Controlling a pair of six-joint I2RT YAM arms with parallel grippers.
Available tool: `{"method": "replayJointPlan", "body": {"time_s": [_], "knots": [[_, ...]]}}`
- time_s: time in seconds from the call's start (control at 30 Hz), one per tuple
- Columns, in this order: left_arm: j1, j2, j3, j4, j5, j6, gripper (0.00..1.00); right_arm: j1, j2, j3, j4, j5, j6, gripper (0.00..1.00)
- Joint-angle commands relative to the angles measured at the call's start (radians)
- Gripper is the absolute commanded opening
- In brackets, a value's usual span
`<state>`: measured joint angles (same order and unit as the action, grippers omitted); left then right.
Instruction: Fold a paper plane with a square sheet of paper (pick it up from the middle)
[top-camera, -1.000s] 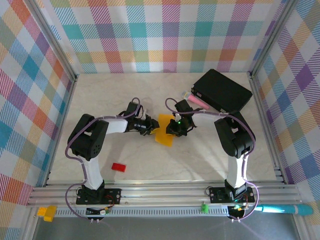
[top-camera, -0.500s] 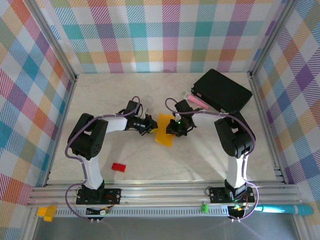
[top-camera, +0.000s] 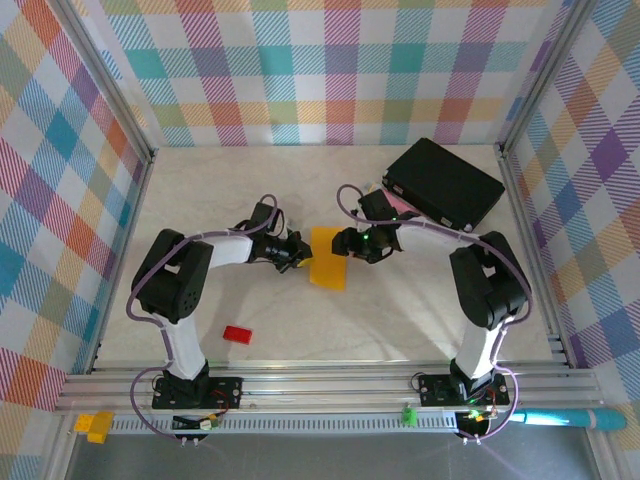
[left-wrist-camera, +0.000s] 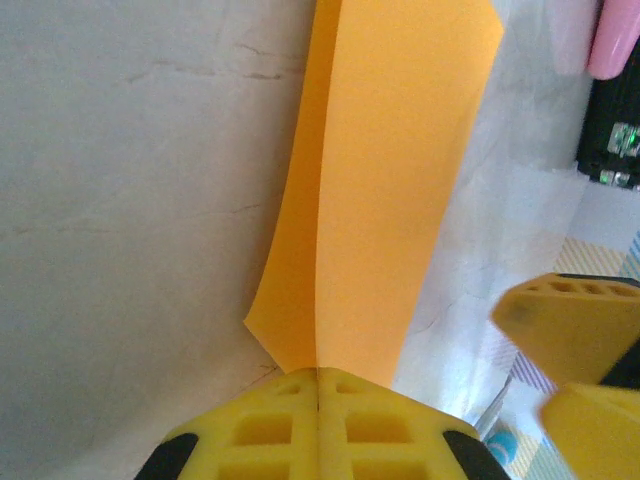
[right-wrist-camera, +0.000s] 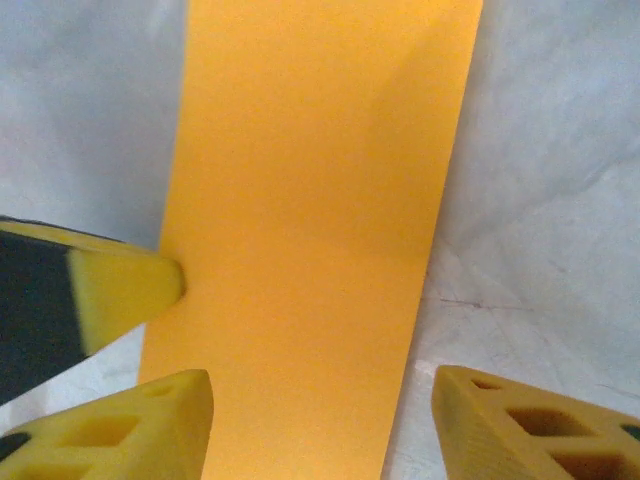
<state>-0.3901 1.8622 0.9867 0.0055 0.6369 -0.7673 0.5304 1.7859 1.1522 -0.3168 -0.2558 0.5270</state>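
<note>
Paper sheet (top-camera: 328, 268) within left hand (left-wrist-camera: 318, 385), right hand (right-wrist-camera: 322, 385) perhaps just beside it.

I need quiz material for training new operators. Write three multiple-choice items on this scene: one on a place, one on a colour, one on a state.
1. The black box lies:
A. at the far right of the table
B. at its near left
C. at its near middle

2. The sheet of paper is:
A. blue
B. orange-yellow
C. white

3. The left gripper is:
A. wide open
B. open and resting on the box
C. shut on the paper's edge

Answers:
1. A: the top view shows the box by the far right corner.
2. B: the sheet is orange-yellow in the top view and in both wrist views.
3. C: the left wrist view shows its fingers pressed together with the paper's edge between them.
</note>
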Motion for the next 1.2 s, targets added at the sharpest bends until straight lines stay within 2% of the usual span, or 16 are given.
{"method": "replayJointPlan", "body": {"time_s": [0.0, 0.17, 0.23, 0.4, 0.53, 0.8, 1.0, 1.17], "knots": [[0.008, -0.057, -0.023, 0.018, -0.047, -0.052, 0.0, -0.004, -0.064, -0.019, 0.021, 0.046, -0.112, 0.66], [0.005, -0.078, -0.069, 0.085, -0.065, -0.147, 0.0, -0.004, -0.168, -0.11, 0.142, 0.112, -0.188, 0.8], [0.003, -0.084, -0.084, 0.124, -0.07, -0.194, 0.0, -0.004, -0.204, -0.155, 0.211, 0.134, -0.216, 0.81], [-0.012, -0.084, -0.105, 0.181, -0.081, -0.281, 0.0, -0.001, -0.236, -0.2, 0.327, 0.096, -0.277, 0.78], [-0.018, -0.071, -0.11, 0.2, -0.08, -0.328, 0.0, 0.044, -0.235, -0.233, 0.397, 0.092, -0.409, 0.78], [-0.021, -0.063, -0.102, 0.185, -0.07, -0.342, 0.0, 0.108, -0.196, -0.26, 0.401, -0.021, -0.658, 0.75], [-0.023, -0.061, -0.102, 0.183, -0.067, -0.34, 0.0, 0.169, -0.169, -0.281, 0.406, -0.026, -0.806, 0.75], [-0.024, -0.062, -0.101, 0.189, -0.065, -0.342, 0.0, 0.21, -0.142, -0.305, 0.468, 0.037, -0.86, 0.75]]}}
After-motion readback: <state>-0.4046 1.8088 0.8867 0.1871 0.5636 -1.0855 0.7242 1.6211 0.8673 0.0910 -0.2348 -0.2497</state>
